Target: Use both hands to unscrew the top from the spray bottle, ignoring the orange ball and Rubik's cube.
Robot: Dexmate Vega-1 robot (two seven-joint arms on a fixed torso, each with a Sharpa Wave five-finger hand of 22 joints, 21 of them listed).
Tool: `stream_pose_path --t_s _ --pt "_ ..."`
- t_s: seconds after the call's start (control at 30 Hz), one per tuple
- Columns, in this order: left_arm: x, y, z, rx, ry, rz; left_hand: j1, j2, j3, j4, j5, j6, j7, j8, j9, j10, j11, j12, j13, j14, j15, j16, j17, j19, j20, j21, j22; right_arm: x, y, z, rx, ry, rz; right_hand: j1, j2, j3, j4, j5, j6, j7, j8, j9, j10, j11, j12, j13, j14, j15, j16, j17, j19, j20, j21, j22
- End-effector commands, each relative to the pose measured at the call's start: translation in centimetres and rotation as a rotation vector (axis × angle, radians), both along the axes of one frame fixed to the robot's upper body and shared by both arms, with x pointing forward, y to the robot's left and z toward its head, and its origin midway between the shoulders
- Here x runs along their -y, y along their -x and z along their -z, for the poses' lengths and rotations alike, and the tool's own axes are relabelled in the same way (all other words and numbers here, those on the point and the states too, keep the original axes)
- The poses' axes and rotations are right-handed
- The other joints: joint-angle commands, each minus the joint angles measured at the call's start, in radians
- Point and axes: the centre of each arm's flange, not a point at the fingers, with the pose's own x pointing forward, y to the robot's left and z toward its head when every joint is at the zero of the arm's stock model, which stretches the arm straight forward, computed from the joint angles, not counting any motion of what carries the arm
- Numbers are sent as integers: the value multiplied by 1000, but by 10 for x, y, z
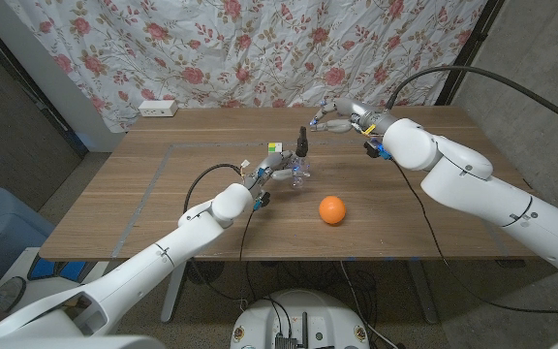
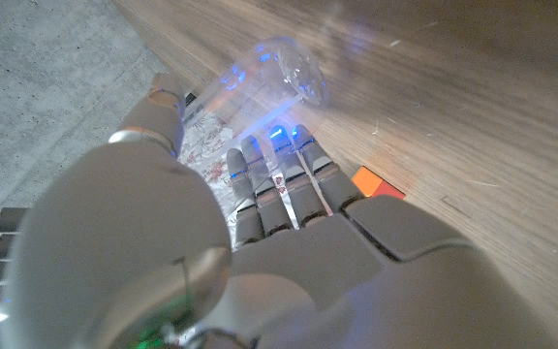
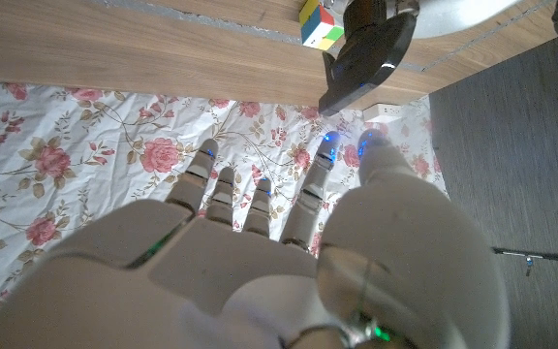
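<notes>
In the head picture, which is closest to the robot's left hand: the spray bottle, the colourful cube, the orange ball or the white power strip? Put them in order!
From the left hand, nearest first:
1. Spray bottle: right at its fingers, toward the table's middle.
2. Rubik's cube: just behind the hand.
3. Orange ball: farther off on the robot's right, nearer the front edge.
4. White power strip: at the far back edge, by the curtain.

Even indoor light, blurred wrist close-ups
</notes>
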Motion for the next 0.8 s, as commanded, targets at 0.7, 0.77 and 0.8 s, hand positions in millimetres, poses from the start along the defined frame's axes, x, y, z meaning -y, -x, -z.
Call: stream_pose_path --t_s 0.7,0.77,0.8 --pt "4 7 -8 48 17 -81 -48 64 12 7 3 23 5 10 -1 24 -10 7 5 14 -83 -10 3 3 -4 1 3 -4 11 5 -27 42 73 -217 -52 -88 27 -21 -180 107 -100 0 -49 81 -7 3 -25 62 -26 0 -33 12 -2 5" --pt "5 8 -9 47 16 -88 -49 65 12 8 3 23 5 10 -1 24 -9 6 5 14 -82 -10 3 3 -3 0 3 -8 12 6 -26 53 76 -224 -52 -89 26 -20 -193 116 -107 2 -61 90 -9 3 -30 62 -29 -1 -35 12 -1 5" --pt "5 9 -9 50 14 -84 -48 65 12 7 3 23 5 10 -1 26 -10 7 5 14 -83 -11 3 3 -4 0 3 -10 13 7 -28 62 84 -226 -51 -89 26 -20 -195 118 -108 3 -68 89 -11 3 -32 62 -30 -2 -36 12 -1 5"
